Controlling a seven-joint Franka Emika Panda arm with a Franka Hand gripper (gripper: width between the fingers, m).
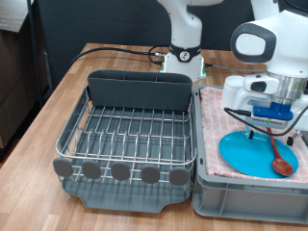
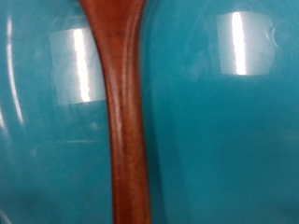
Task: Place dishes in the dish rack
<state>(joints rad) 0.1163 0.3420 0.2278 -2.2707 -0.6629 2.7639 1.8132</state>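
One wooden spoon [image 2: 126, 112] lies on the blue plate [image 1: 252, 152]; end effector [image 1: 272, 123] above, gripper open.

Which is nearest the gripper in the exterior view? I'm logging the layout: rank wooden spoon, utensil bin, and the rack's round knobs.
1. Wooden spoon, just under the gripper, on the blue plate.
2. Utensil bin, towards the view's left.
3. Round knobs, lower left.
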